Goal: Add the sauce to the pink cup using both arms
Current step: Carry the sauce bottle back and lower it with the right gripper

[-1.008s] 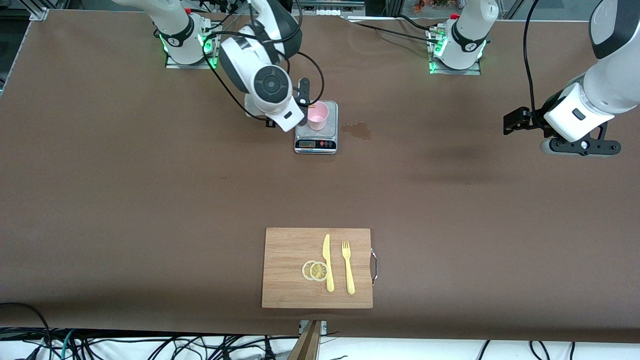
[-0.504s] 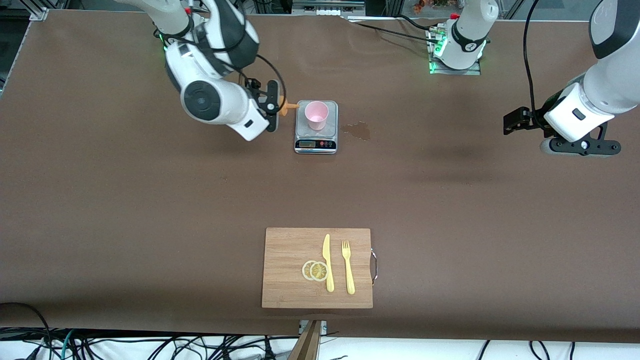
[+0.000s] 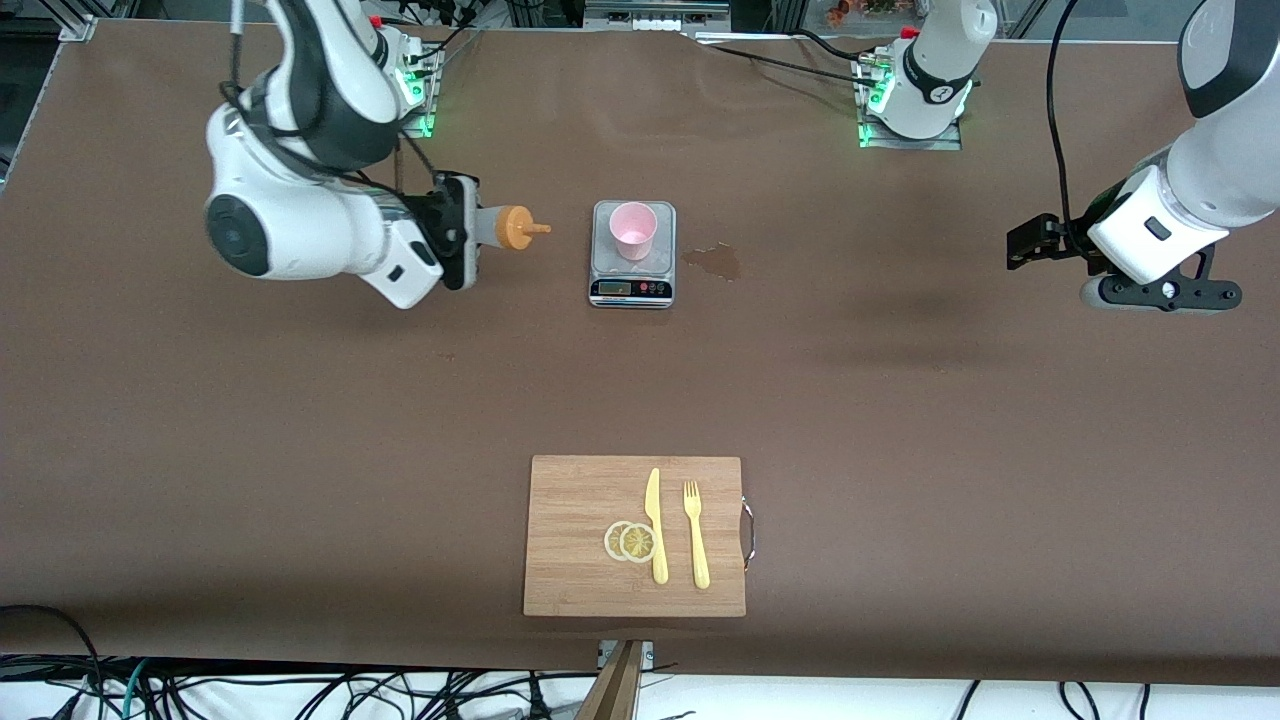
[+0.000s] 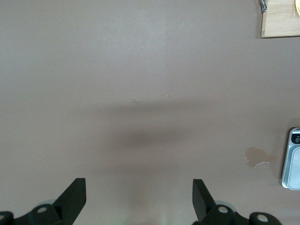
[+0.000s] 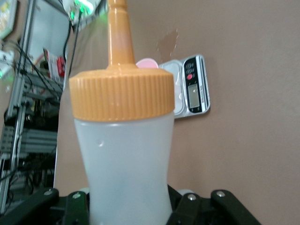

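The pink cup stands on a small silver kitchen scale. My right gripper is shut on the sauce bottle, held on its side above the table with its orange nozzle pointing at the cup, a short way off toward the right arm's end. In the right wrist view the whitish bottle fills the middle, with the cup's rim and the scale past its cap. My left gripper is open and empty, waiting over bare table at the left arm's end; its fingertips show spread apart.
A wooden cutting board with a yellow knife, a yellow fork and lemon slices lies nearer to the front camera. A wet stain marks the table beside the scale, toward the left arm's end.
My right arm has swung the sauce bottle away from over the cup, toward the right arm's end of the table. The cup now shows fully. The left arm has not moved.
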